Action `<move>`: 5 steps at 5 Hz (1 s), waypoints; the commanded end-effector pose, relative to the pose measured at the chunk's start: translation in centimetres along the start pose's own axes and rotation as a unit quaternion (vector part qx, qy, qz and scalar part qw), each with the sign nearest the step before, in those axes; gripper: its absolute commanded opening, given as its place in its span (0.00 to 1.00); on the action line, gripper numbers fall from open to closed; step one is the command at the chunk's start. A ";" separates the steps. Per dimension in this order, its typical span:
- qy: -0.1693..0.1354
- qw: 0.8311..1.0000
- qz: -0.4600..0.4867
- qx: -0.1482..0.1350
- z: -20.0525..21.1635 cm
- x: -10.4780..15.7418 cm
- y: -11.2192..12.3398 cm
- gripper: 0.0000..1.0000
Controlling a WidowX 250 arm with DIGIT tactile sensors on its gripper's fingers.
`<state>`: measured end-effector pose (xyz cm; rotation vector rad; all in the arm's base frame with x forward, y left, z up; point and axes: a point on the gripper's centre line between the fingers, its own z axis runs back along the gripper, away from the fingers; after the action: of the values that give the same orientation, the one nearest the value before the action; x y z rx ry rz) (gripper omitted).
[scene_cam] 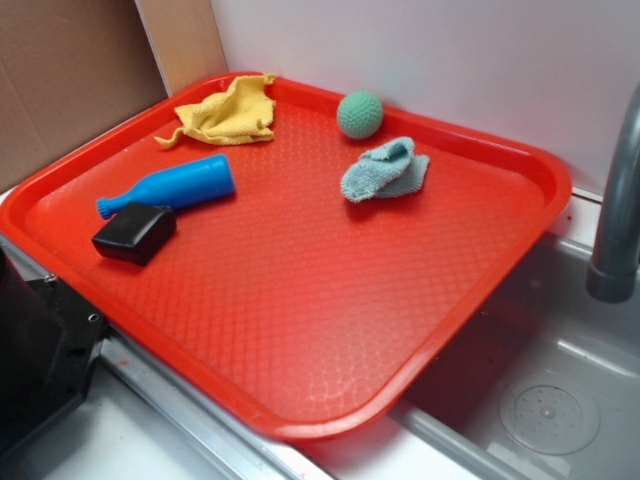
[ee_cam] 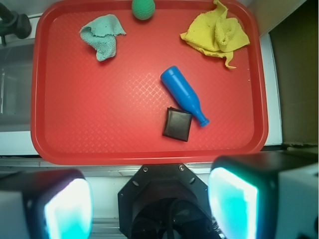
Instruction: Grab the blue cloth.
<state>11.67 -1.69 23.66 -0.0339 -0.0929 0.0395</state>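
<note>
The blue cloth (scene_cam: 385, 170) (ee_cam: 102, 36) is a small pale blue-grey rag, bunched up on the red tray (scene_cam: 300, 300) (ee_cam: 99, 124) just in front of the green ball (scene_cam: 360, 114) (ee_cam: 143, 8). In the wrist view my gripper (ee_cam: 149, 206) hangs high above the near edge of the tray, over the robot's black base. It is open, with a wide gap and nothing between its two fingers. The cloth lies far from it, at the tray's far left corner in that view. The gripper does not show in the exterior view.
A yellow cloth (scene_cam: 228, 112) (ee_cam: 218, 33) lies in another tray corner. A bright blue plastic bottle (scene_cam: 170, 186) (ee_cam: 184, 94) lies beside a small black block (scene_cam: 134, 234) (ee_cam: 177, 124). A steel sink (scene_cam: 540, 380) and a grey tap (scene_cam: 620, 210) border the tray.
</note>
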 end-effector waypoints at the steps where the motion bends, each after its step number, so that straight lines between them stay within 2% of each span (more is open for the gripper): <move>1: 0.000 1.000 0.000 0.000 0.0 0.0 0.0 1.00; 3: -0.061 0.992 0.115 -0.002 -2.0 2.6 -0.8 1.00; 4: -0.077 0.983 0.165 0.006 -3.6 4.7 -1.3 1.00; 5: -0.106 0.968 0.228 0.020 -5.5 7.4 -2.1 1.00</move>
<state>19.52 -3.70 18.25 0.0015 -0.2739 0.5154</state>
